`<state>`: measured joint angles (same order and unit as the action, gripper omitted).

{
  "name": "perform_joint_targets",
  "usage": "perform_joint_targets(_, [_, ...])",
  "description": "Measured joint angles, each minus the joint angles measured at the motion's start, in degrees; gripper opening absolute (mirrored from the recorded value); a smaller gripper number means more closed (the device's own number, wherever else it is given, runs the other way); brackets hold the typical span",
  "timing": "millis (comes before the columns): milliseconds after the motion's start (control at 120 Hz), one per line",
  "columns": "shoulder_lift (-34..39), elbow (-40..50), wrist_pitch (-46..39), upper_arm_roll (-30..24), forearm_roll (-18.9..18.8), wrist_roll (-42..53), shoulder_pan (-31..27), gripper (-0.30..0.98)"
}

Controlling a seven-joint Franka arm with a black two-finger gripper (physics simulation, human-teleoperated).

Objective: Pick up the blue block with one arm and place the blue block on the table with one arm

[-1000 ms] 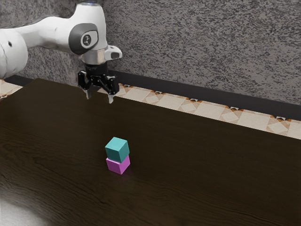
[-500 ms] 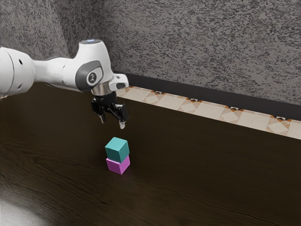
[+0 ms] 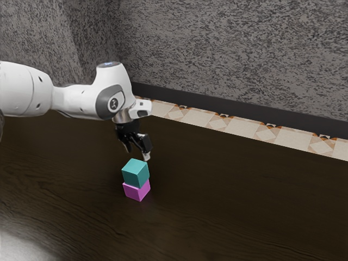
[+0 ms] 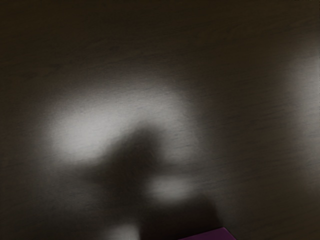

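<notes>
One spread claw (image 3: 137, 154) hovers near one blue block (image 3: 135, 173) atop one pink block (image 3: 136, 190).

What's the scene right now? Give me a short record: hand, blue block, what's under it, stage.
hand: open, near the top of the stack, holding nothing
blue block: teal-looking, stacked on the purple block
purple block: on the table, directly beneath the blue one
stage: blue block not yet picked up

Downturned gripper (image 3: 137, 154), fingers (image 3: 146, 155) apart
</notes>
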<state>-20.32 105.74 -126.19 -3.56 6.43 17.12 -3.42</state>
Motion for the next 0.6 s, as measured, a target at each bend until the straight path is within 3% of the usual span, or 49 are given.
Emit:
perform_joint_targets(275, [2.4,-1.0,-1.2,1.3,2.1,4.0,0.1,0.69])
perform_joint_targets(433, [12.1,8.7,0.2,-1.0,2.2,1.8,0.1,0.69])
perform_joint_targets(600, [16.8,14.8,2.1,-2.8,1.7,-5.6,0.6,0.69])
